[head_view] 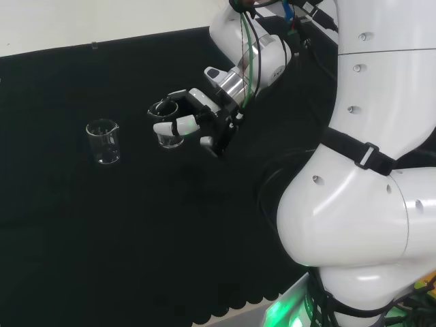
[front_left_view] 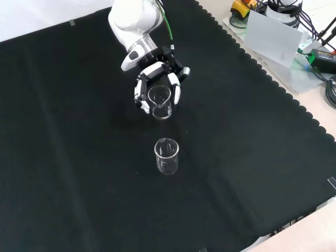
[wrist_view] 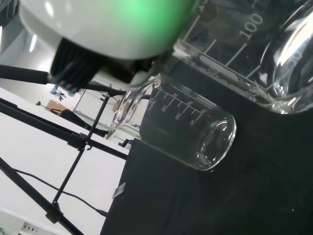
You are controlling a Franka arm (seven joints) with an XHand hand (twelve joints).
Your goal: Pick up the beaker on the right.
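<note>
One clear glass beaker stands on the black cloth, and another is held above it. In the head view my hand [head_view: 204, 122] has its fingers curled round the right-hand beaker [head_view: 168, 136], and the other beaker [head_view: 103, 142] stands apart to its left. In the front view the hand [front_left_view: 157, 73] wraps the farther beaker [front_left_view: 159, 103]; the free beaker [front_left_view: 167, 156] stands nearer the camera. In the wrist view the held beaker [wrist_view: 264, 54] is very close, the free beaker [wrist_view: 190, 132] is beyond it, and a blurred white finger [wrist_view: 102, 24] is lit green.
The arm's white links [head_view: 368, 157] rise at the right of the head view. A white box [front_left_view: 273, 37] and cables lie off the cloth at the front view's upper right. The cloth's scalloped edge [front_left_view: 294, 100] runs along that side.
</note>
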